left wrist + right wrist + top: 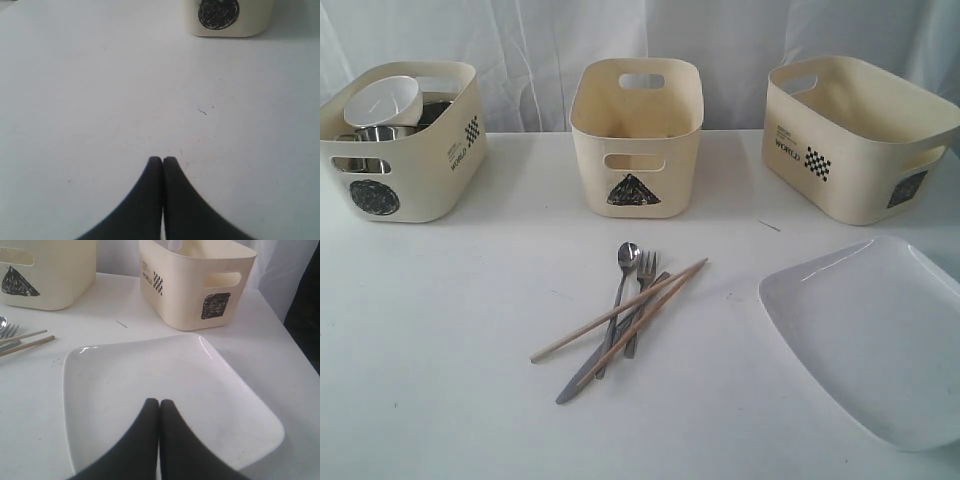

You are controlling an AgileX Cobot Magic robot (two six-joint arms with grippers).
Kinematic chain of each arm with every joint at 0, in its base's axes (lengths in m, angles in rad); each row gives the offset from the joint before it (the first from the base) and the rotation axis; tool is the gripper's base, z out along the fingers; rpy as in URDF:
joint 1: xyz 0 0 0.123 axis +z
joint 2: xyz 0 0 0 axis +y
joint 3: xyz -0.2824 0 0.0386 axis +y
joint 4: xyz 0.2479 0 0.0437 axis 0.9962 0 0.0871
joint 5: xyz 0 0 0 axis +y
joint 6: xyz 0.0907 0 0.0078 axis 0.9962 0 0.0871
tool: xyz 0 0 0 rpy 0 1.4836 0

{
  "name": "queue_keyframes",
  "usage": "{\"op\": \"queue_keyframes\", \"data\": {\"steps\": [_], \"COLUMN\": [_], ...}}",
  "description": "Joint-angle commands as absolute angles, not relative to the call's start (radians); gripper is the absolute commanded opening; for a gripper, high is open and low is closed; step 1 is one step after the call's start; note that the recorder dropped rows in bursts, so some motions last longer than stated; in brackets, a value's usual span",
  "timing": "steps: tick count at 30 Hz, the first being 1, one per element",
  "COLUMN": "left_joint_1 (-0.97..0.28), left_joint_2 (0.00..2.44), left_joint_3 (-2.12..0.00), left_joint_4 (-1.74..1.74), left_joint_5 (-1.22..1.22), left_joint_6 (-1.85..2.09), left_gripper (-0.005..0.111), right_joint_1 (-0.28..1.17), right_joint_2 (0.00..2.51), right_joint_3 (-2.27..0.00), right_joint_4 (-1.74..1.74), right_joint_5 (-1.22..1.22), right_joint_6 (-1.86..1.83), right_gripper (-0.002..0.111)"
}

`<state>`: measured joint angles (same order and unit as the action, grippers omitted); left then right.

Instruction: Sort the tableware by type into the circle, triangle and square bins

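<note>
The circle bin (pixel 405 150) at the far left holds a white bowl (pixel 382 100) and steel mugs (pixel 375 135). The triangle bin (pixel 638 135) stands in the middle and the square bin (pixel 860 135) at the right. In front of the triangle bin lie a spoon (pixel 625 258), a fork (pixel 645 268), a knife (pixel 575 385) and wooden chopsticks (pixel 610 315) in a crossed heap. A large white plate (pixel 875 335) lies at the right front. Neither gripper shows in the exterior view. My left gripper (pixel 162 160) is shut over bare table, short of the circle bin (pixel 227 17). My right gripper (pixel 159 402) is shut above the plate (pixel 125 380).
The white table (pixel 440 330) runs to a white curtain (pixel 520 40) behind the bins. In the right wrist view the table's edge (pixel 290 340) drops off beside the square bin (pixel 195 285), and the triangle bin (pixel 50 275) and the cutlery ends (pixel 20 340) lie off to one side.
</note>
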<state>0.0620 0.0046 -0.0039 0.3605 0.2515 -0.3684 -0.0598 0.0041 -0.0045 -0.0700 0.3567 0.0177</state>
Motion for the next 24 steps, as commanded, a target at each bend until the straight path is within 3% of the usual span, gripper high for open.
{"op": "queue_keyframes", "data": {"steps": [1, 6, 18, 21, 24], "left_joint_1": [0.056, 0.056, 0.056, 0.056, 0.056], "left_joint_2": [0.000, 0.000, 0.000, 0.000, 0.000], "left_joint_3": [0.000, 0.000, 0.000, 0.000, 0.000], "left_joint_4": [0.337, 0.008, 0.010, 0.010, 0.010], "left_joint_5": [0.247, 0.224, 0.224, 0.224, 0.224], "left_joint_6": [-0.361, -0.361, -0.361, -0.361, -0.361], "left_gripper": [0.000, 0.000, 0.000, 0.000, 0.000], "right_joint_1": [-0.059, -0.059, -0.059, -0.059, -0.059], "right_joint_2": [0.000, 0.000, 0.000, 0.000, 0.000], "right_joint_3": [0.000, 0.000, 0.000, 0.000, 0.000], "right_joint_4": [-0.078, -0.078, -0.083, -0.094, -0.078], "right_joint_5": [0.342, 0.342, 0.328, 0.107, -0.406], "right_joint_6": [0.022, 0.022, 0.022, -0.068, -0.071], "right_gripper": [0.000, 0.000, 0.000, 0.000, 0.000]}}
